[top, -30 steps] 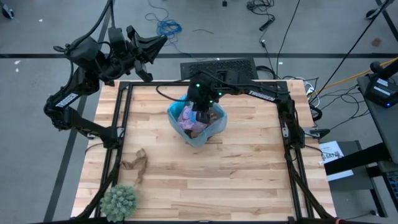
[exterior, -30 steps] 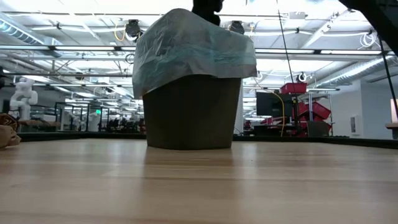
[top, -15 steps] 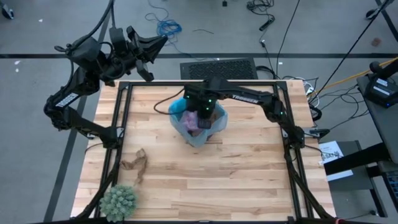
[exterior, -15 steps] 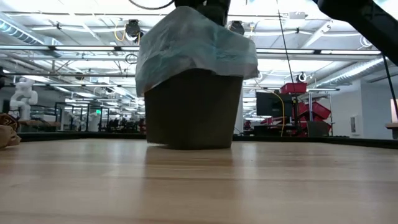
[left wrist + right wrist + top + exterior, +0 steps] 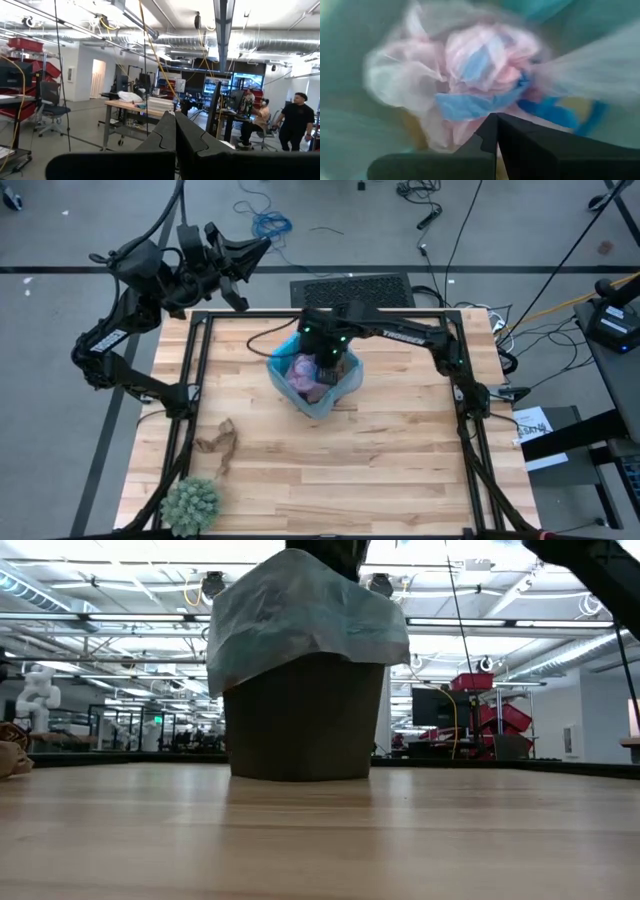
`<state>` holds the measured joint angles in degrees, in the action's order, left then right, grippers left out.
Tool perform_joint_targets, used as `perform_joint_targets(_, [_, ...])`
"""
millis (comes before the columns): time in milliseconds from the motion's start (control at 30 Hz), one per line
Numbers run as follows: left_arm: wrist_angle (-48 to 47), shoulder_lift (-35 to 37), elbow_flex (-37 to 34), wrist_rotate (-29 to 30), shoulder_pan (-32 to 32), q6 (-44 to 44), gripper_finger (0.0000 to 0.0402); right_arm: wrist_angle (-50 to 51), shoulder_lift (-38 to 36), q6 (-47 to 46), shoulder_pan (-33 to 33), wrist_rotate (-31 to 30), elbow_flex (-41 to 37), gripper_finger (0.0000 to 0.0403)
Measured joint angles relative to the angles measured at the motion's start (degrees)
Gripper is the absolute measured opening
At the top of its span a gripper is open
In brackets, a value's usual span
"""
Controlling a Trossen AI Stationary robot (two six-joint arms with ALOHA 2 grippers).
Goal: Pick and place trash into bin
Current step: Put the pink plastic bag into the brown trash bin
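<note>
The bin point(image 5: 345, 388), a small dark basket lined with a light-blue bag, stands on the far middle of the table and fills the low view as the bin point(image 5: 300, 715). My right gripper point(image 5: 325, 360) reaches down into its mouth, fingers shut. In the right wrist view the right gripper point(image 5: 495, 116) points at the pink mesh puff point(image 5: 485, 55) with blue string, which lies inside the bag. A brown paper wad point(image 5: 218, 442) lies on the table's left side. My left gripper point(image 5: 258, 248) is shut and held off the table's far left corner. My right gripper comes from above into the bin's mouth with shut fingers, nothing between them. The tips stand right over the pink mesh puff point(image 5: 470, 107). Whether they touch the puff or the bag, I cannot tell.
A round green spiky plant point(image 5: 190, 502) sits at the near left corner. The brown wad point(image 5: 10, 755) shows at the low view's left edge. A black metal frame point(image 5: 200, 370) runs along the table's left, far and right sides. Bare wood lies near and right of the bin.
The bin tipped for a moment, its left base edge lifting off the wood. It now stands flat again, shifted slightly toward the table's left. My right gripper stayed inside the bin's mouth, and its arm swung a little over the far edge.
</note>
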<state>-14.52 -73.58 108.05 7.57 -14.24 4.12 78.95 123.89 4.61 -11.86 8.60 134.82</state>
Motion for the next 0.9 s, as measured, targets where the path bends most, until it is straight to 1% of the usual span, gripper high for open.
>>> perform_joint_targets(167, [0.0,0.0,0.0,0.0,0.0,0.0,0.0,-1.4,-4.1,-2.8,-0.2,0.4,0.0,0.0])
perform_joint_targets(200, [0.0,0.0,0.0,0.0,0.0,0.0,0.0,-2.1,-4.9,-3.1,-0.2,2.8,0.0,0.0])
perform_joint_targets(300, [0.1,0.0,0.0,0.0,0.0,0.0,0.0,-5.6,-6.8,-4.5,0.2,12.7,0.2,0.0])
perform_joint_targets(333, [0.0,0.0,0.0,0.0,0.0,0.0,0.0,-7.2,-6.9,-4.9,0.5,14.3,0.2,0.0])
perform_joint_targets(400, [0.0,0.0,0.0,0.0,0.0,0.0,0.0,-9.1,-6.5,-5.1,1.4,14.0,0.2,0.0])
perform_joint_targets(533, [0.0,0.0,0.0,0.0,0.0,0.0,0.0,-12.9,-3.2,-5.0,2.9,13.8,0.2,0.0])
perform_joint_targets(667, [-0.1,0.0,0.0,0.0,0.0,0.0,0.0,-13.5,0.5,-4.8,3.4,14.4,0.1,0.0])
perform_joint_targets(767, [-0.2,0.0,0.0,0.0,0.0,0.0,0.0,-13.5,1.3,-5.4,2.3,13.7,0.0,0.0])
perform_joint_targets(800, [-0.2,0.0,0.0,0.0,0.0,0.0,0.0,-13.4,1.3,-5.4,2.0,12.8,0.1,0.0])
perform_joint_targets(867, [-0.2,0.0,0.0,0.0,0.0,0.0,0.0,-11.8,1.3,-4.4,1.4,8.1,0.1,0.0])
perform_joint_targets(900, [-0.2,0.0,0.0,0.0,0.0,0.0,0.0,-10.2,1.5,-3.9,1.2,6.8,0.1,0.0])
